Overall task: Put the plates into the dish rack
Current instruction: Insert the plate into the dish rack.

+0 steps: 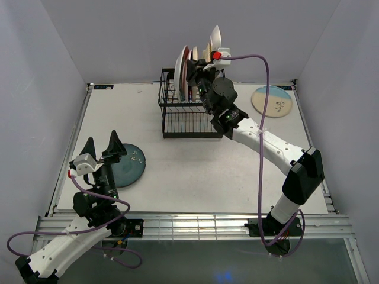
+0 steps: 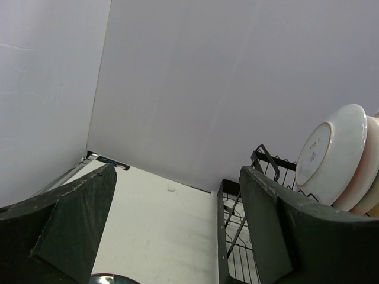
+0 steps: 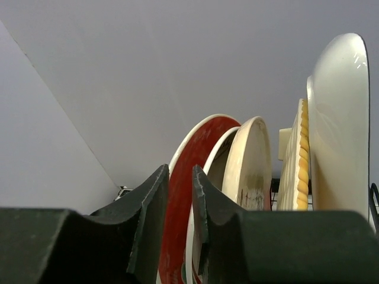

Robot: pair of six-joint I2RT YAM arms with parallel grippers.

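The black wire dish rack (image 1: 183, 118) stands at the back centre and holds several plates on edge. My right gripper (image 1: 202, 70) is at the rack's top, opening around the rim of the red-teal floral plate (image 3: 204, 142), which stands between the jaws (image 3: 179, 171). Beside it stand a cream plate (image 3: 251, 165), the yellow woven plate (image 3: 301, 160) and a white plate (image 3: 337, 118). The dark teal plate (image 1: 125, 165) lies flat at the front left. My left gripper (image 1: 102, 143) hovers open and empty over its left edge. The cream-and-blue sprig plate (image 1: 272, 101) lies at the back right.
White walls close in the table on three sides. The left wrist view shows the rack's black frame (image 2: 220, 236) to the right of its open fingers, with racked plates (image 2: 331, 154) above it. A purple cable (image 1: 260, 106) loops over the right arm.
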